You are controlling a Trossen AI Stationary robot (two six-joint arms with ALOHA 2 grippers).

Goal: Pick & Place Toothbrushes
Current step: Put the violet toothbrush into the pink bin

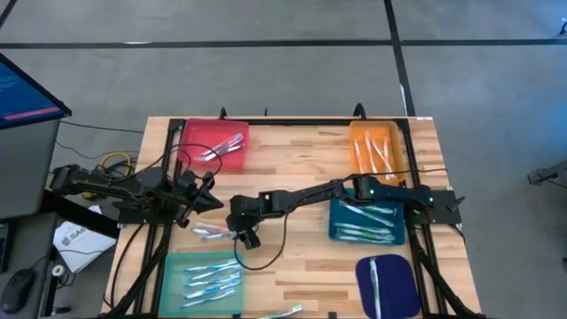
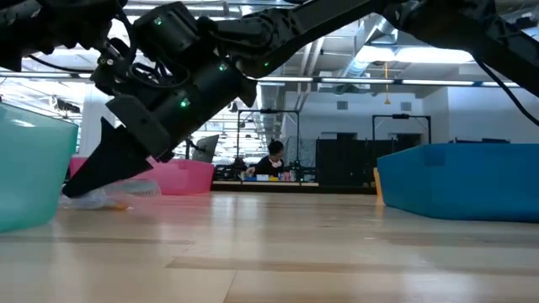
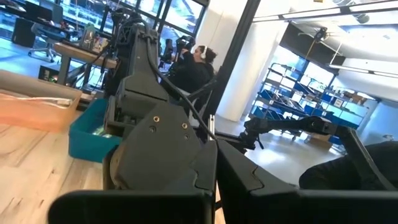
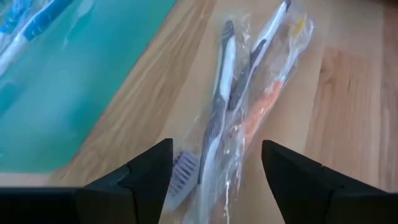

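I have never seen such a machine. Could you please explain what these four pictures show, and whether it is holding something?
It is a robot with two dark arms at a light wooden table. One picture looks down from above, one looks level across the table top, and two come from cameras on the wrists. On the table lie flat plastic trays: a red tray, an orange tray, a blue tray, a dark blue tray and a teal tray, most holding thin plastic toothbrushes. The right arm's tool hangs open over loose wrapped toothbrushes beside the teal tray; it holds nothing. The left arm's tool waits shut at the left side.
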